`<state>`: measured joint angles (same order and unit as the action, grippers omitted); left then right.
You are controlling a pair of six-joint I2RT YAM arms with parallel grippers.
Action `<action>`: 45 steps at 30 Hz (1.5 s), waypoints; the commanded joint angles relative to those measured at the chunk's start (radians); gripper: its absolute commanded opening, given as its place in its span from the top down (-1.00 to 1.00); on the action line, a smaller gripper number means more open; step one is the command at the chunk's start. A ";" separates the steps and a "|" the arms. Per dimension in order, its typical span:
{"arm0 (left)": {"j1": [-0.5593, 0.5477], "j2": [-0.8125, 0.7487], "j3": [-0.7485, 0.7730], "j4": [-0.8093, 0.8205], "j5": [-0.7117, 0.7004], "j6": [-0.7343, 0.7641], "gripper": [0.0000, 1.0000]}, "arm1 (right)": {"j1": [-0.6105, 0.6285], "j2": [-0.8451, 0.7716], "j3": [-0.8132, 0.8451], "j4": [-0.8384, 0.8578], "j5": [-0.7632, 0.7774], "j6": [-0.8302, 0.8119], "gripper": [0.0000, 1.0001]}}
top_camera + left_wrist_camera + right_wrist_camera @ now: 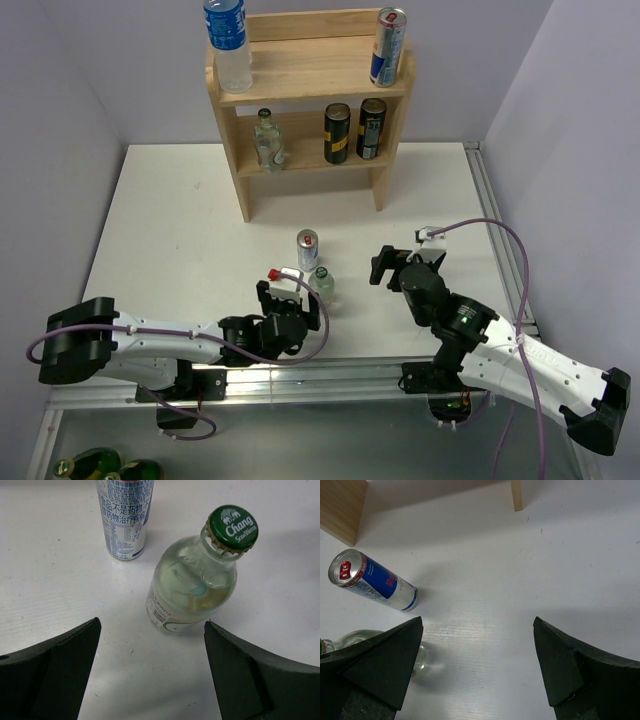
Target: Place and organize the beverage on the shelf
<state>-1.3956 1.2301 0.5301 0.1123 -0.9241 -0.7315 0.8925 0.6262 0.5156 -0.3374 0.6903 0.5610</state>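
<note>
Already shelved: five drinks (337, 133), set on the shelf (310, 90).
Outstanding: bottle (192, 587) and can (307, 250), stood on the surface (180, 230).
Left tool (151, 625): held open just short of the bottle.
Right tool (477, 622): held open, empty.

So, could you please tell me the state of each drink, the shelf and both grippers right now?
Chang bottle: upright on the table, capped, not gripped.
Table can: upright, unheld.
Water bottle: upright, top tier, left.
Top-tier can: upright, right side.
Glass bottle: upright, lower tier, left.
Black cans: upright, lower tier, side by side.
Shelf: holds five drinks.
Left gripper: open, facing the Chang bottle.
Right gripper: open, empty.
</note>
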 commanded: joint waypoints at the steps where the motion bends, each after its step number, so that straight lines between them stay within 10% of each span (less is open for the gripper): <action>1: -0.029 0.026 0.039 0.043 -0.058 -0.049 -0.83 | 0.003 0.004 0.004 0.008 0.032 0.014 -0.96; 28: 0.072 0.473 0.117 0.507 -0.019 0.159 -0.67 | 0.003 -0.017 -0.003 0.008 0.014 0.013 -0.96; 37: 0.095 0.513 0.143 0.483 -0.033 0.141 0.23 | 0.002 -0.022 -0.005 0.009 0.015 0.013 -0.96; 41: 0.092 0.465 0.152 0.396 -0.085 0.095 0.99 | 0.002 -0.025 -0.006 0.008 0.015 0.014 -0.96; 45: 0.060 0.384 0.206 0.204 -0.156 0.083 0.99 | 0.003 -0.026 -0.006 0.009 0.015 0.014 -0.96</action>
<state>-1.3125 1.7077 0.6785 0.4442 -0.9825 -0.6167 0.8925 0.6109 0.5156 -0.3374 0.6888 0.5610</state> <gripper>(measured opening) 0.721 0.981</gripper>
